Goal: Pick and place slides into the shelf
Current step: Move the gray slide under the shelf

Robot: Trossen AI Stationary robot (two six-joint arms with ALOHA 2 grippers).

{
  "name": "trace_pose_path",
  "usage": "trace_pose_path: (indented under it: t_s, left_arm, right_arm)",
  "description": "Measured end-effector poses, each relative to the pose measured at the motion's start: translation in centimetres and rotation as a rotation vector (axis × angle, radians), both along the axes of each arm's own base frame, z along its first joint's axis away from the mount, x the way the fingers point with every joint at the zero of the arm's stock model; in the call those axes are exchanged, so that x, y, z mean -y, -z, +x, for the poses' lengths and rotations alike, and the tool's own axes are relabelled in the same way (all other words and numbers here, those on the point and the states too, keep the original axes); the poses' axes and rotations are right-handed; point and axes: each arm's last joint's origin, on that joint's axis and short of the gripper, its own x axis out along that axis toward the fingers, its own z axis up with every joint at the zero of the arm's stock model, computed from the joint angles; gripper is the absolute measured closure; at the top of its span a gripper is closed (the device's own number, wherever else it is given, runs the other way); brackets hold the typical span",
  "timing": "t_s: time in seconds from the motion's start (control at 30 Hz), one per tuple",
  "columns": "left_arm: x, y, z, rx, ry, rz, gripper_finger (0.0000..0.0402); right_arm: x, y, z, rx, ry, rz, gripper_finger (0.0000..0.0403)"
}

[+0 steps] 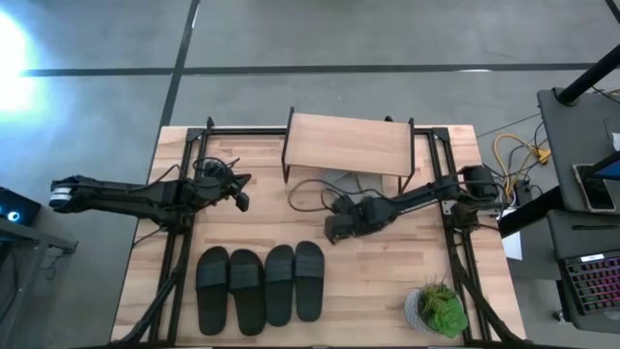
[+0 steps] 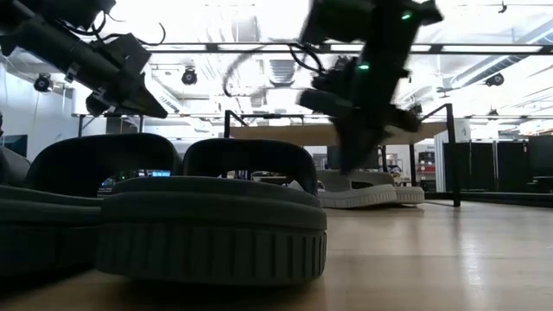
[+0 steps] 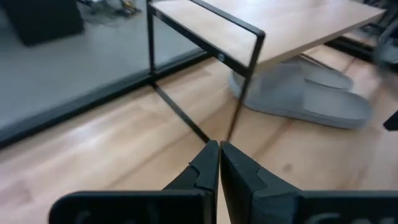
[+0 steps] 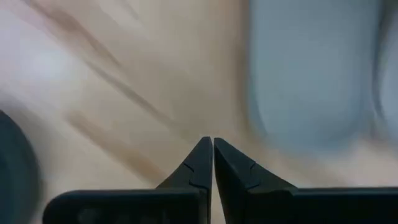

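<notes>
Bare table (image 1: 387, 281) lies between the four black slides (image 1: 260, 283) lined up at the near edge and the potted plant (image 1: 438, 308) in the near right corner. The shelf (image 1: 349, 143) blocks the far middle; the light grey slides (image 3: 311, 96) take up part of the room under its plank. The right gripper (image 1: 334, 231), fingers closed, hangs over the centre just near of the shelf, with the left gripper (image 1: 242, 202), also closed, left of the shelf; open wood lies between them.

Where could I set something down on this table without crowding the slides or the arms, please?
The wood is bare between the black slides and the potted plant, and along the table's left edge below the left gripper. It is crowded by the shelf, grey slides and right gripper.
</notes>
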Motion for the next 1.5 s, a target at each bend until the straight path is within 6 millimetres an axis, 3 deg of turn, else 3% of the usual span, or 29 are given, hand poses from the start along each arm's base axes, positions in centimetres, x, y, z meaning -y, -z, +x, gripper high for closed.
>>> trace_pose_path:
  t_s: [0.17,0.43,0.63,0.9,1.27,1.5]
  left_arm:
    - [0.1,-0.1,0.0,0.046,0.007,-0.057,0.0402]
    - [0.1,-0.1,0.0,0.086,-0.017,-0.104,0.0402]
    - [0.1,0.0,0.0,0.069,-0.011,-0.092,0.0402]
    - [0.1,-0.1,0.0,0.061,-0.001,-0.073,0.0402]
    - [0.1,0.0,0.0,0.046,0.000,-0.069,0.0402]
    - [0.1,0.0,0.0,0.003,0.028,-0.016,0.0402]
  right_arm:
    - [-1.0,-0.1,-1.3,-0.048,0.152,0.062,0.0394]
    - [1.9,0.6,-2.0,-0.100,0.407,0.128,0.0394]
    - [2.6,0.9,-1.9,-0.109,0.411,0.109,0.0394]
    - [2.1,3.0,-1.3,-0.159,0.358,0.052,0.0394]
    - [1.8,4.1,-0.8,-0.133,0.333,-0.048,0.0394]
    - [3.3,4.2,0.5,-0.036,0.302,-0.083,0.0394]
